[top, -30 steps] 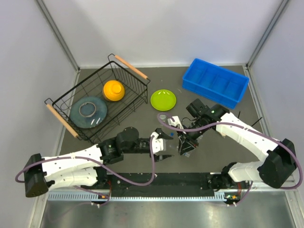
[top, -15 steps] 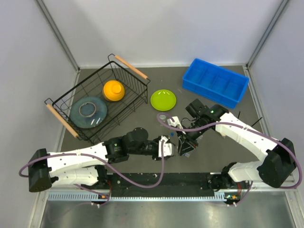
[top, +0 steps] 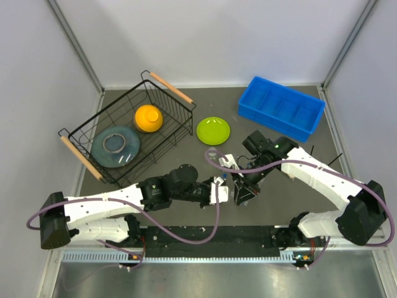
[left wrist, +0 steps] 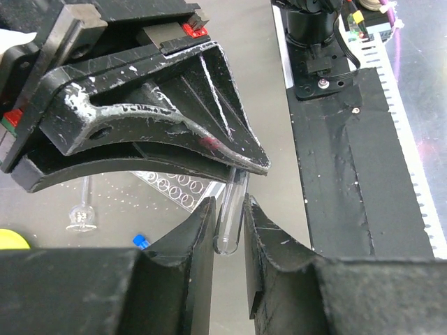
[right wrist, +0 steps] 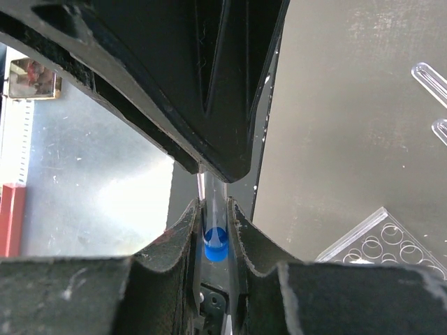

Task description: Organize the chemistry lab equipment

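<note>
A small clear tube (left wrist: pixel 229 222) with a blue cap (right wrist: pixel 215 246) hangs above the table between both grippers. My right gripper (right wrist: pixel 215 209) is shut on its capped end. My left gripper (left wrist: pixel 229 209) has its jaws pressed on the tube's round bottom end. Seen from above, the left gripper (top: pixel 223 191) and the right gripper (top: pixel 242 194) meet tip to tip near the table's front middle. The clear grid rack (left wrist: pixel 178 185) lies on the table under them, and its corner (right wrist: pixel 380 248) also shows in the right wrist view. Another blue-capped tube (left wrist: pixel 141 241) and a tiny clear vessel (left wrist: pixel 82 213) lie beside the rack.
A black wire basket (top: pixel 162 99) at the back left holds an orange dome (top: pixel 149 118) and a grey plate (top: pixel 116 144). The lime-green plate (top: pixel 213 130) sits mid-table. A blue divided bin (top: pixel 282 107) stands at the back right. More clear tubes (right wrist: pixel 433 77) lie off to the side.
My left arm has reached to the right up to the right gripper, and its jaws have closed on the tube's free end. The right arm has held still.
</note>
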